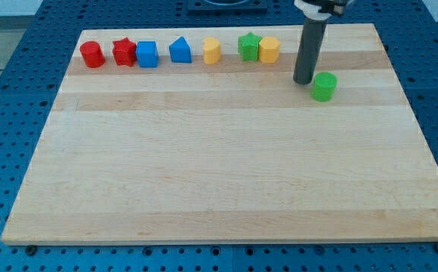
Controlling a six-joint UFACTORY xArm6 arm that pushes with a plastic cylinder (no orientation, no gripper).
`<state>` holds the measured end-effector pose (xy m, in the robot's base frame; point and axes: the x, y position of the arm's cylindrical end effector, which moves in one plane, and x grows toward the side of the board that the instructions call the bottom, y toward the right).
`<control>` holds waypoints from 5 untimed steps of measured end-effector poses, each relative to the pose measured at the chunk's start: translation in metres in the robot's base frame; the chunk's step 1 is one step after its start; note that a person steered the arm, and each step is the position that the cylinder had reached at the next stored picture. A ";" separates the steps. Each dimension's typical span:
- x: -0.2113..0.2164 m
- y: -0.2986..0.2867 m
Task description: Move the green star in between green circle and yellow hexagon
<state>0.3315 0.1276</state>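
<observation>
The green star (249, 46) stands near the view's top, touching the left side of a yellow hexagon (269, 50). The green circle (324, 87) sits lower and to the right of them. My tip (303, 81) rests on the board just left of the green circle, close to it, and below and right of the yellow hexagon. The rod rises straight up from there out of the view's top.
Along the top of the wooden board (226, 174) stand a red circle (92, 54), a red star (124, 52), a blue cube (147, 54), a blue pointed block (180, 50) and another yellow block (212, 51). Blue perforated table surrounds the board.
</observation>
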 end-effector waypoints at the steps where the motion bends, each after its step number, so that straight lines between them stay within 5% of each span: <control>1: -0.012 -0.022; 3: -0.086 -0.009; 5: -0.106 -0.101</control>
<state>0.2251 0.0263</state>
